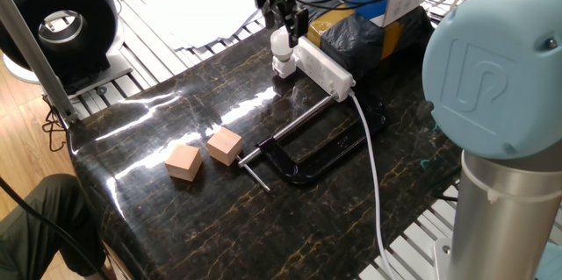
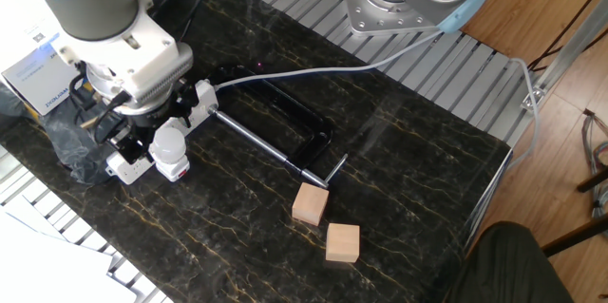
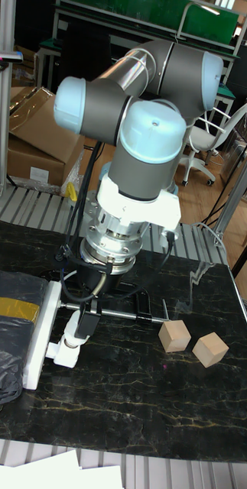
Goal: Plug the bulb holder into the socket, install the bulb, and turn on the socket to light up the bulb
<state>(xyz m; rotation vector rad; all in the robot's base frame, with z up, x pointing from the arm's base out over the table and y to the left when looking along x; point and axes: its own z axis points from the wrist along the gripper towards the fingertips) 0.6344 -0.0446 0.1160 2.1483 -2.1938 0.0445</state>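
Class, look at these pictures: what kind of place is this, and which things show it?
Most likely a robotics lab or workshop: a robot arm over a dark marble-patterned table, a stack of cardboard boxes and an office chair behind.
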